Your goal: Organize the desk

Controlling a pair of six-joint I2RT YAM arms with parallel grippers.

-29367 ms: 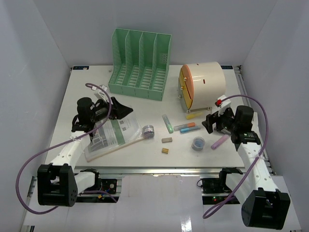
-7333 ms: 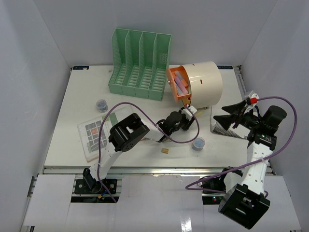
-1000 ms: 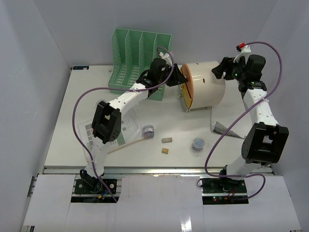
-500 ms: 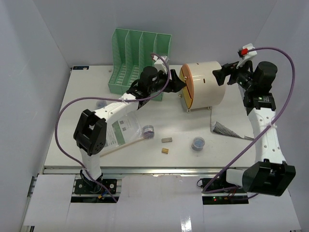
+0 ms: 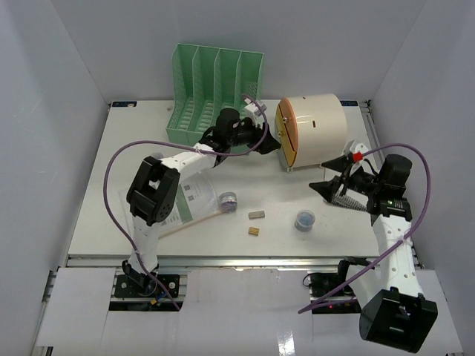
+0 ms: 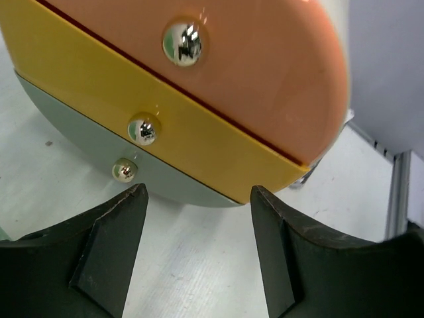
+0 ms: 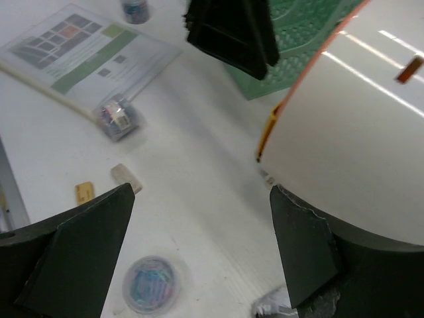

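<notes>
The white desk (image 5: pixel 126 148) holds a cream cylindrical drawer box (image 5: pixel 315 133) at the back right. Its orange, yellow and grey drawer fronts (image 6: pixel 199 132) are all shut. My left gripper (image 5: pixel 261 136) is open and empty just in front of those drawers, and its fingertips (image 6: pixel 136 195) frame the lowest grey drawer. My right gripper (image 5: pixel 330 175) is open and empty, over the desk to the front right of the box (image 7: pixel 358 132). A grey striped item (image 5: pixel 347 197) lies partly under it.
A green slotted file rack (image 5: pixel 215 96) stands at the back. A booklet (image 5: pixel 182 200), a small round container (image 5: pixel 228 199), a grey eraser (image 5: pixel 257 215), a tan block (image 5: pixel 254 231) and a round clip tub (image 5: pixel 304 220) lie toward the front. White walls enclose the desk.
My right arm has swung from the back right beside the drawer box down to the front right of the desk. My left gripper has moved from over the booklet to the drawer fronts.
</notes>
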